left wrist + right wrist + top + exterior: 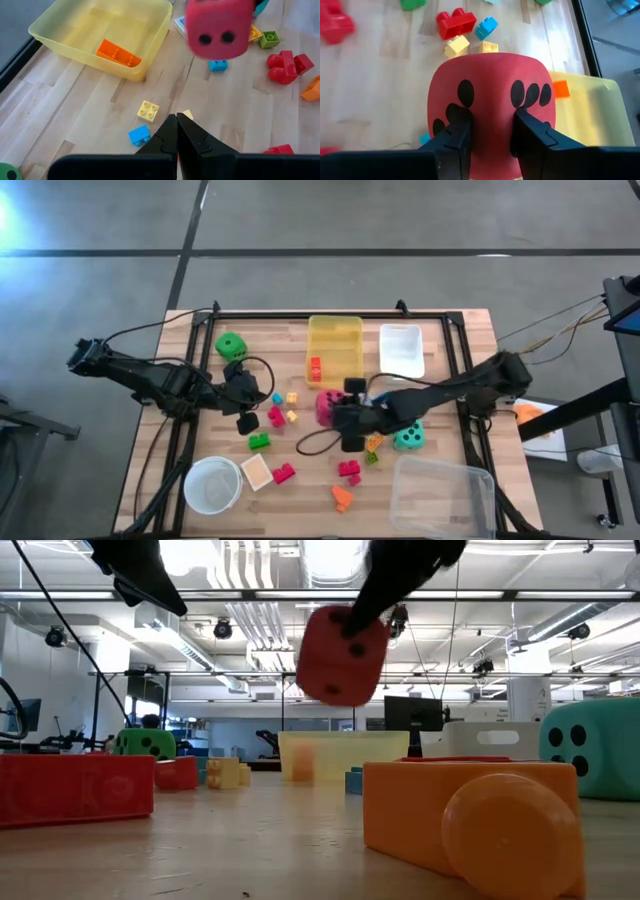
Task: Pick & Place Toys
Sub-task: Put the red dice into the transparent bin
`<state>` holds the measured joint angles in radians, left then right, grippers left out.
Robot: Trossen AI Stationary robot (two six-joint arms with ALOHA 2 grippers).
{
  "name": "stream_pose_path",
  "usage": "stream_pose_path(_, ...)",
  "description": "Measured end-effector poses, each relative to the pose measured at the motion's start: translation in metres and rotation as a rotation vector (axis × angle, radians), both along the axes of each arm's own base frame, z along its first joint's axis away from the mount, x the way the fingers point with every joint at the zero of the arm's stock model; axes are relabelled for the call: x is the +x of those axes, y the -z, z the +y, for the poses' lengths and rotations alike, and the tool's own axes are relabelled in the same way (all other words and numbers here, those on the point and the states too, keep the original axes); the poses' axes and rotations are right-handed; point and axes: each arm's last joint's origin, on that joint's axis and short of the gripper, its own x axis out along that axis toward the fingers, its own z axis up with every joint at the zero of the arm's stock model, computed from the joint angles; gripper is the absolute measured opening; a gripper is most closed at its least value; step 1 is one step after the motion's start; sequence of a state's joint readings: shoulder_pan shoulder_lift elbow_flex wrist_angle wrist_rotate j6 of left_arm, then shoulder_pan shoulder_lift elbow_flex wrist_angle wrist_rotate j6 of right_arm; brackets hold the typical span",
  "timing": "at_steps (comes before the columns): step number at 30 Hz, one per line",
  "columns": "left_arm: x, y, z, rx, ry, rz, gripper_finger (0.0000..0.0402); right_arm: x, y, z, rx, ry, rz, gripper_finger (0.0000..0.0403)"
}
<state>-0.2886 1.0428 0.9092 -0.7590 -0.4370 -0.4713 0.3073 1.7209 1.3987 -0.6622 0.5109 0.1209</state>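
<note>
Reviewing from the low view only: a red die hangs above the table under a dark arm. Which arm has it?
Observer: The right gripper; its jaws pinch the red die on a dotted face.
Operator: Is the left one carrying anything?
Observer: No. The left gripper is shut on nothing, above the table near a yellow block.
Operator: Anything in the yellow bin?
Observer: The yellow bin holds one orange block.

yellow bin (pixel 335 330), white bin (pixel 401 350), clear bin (pixel 443 495), bowl (pixel 212 485)
</note>
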Motion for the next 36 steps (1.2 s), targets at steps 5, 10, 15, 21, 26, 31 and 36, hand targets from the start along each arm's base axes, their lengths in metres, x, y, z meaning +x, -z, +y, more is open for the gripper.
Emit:
stream_pose_path(5,0.000,0.000,0.000,0.000,0.000,0.001,0.0000,-0.035,-0.033,0.019,0.082,-0.012,-0.051,0.0099)
stream_pose_path(10,0.000,0.000,0.000,0.000,0.000,0.000,0.0000,-0.069,-0.055,0.036,0.175,-0.061,-0.052,0.0095)
stream_pose_path(15,0.000,0.000,0.000,0.000,0.000,0.000,0.0000,-0.104,-0.072,0.052,0.257,-0.164,-0.011,0.0084)
stream_pose_path(21,0.000,0.000,0.000,0.000,0.000,0.000,0.0000,-0.141,-0.097,0.057,0.405,-0.175,-0.072,0.0080)
stream_pose_path(26,0.000,0.000,0.000,0.000,0.000,0.000,0.0000,-0.166,-0.113,0.053,0.617,-0.137,-0.066,0.0078)
stream_pose_path(31,0.000,0.000,0.000,0.000,0.000,0.000,0.0000,-0.182,-0.117,0.055,0.790,-0.075,-0.001,0.0076)
stream_pose_path(36,0.000,0.000,0.000,0.000,0.000,0.001,0.0000,-0.188,-0.110,0.071,0.849,-0.027,0.054,0.0076)
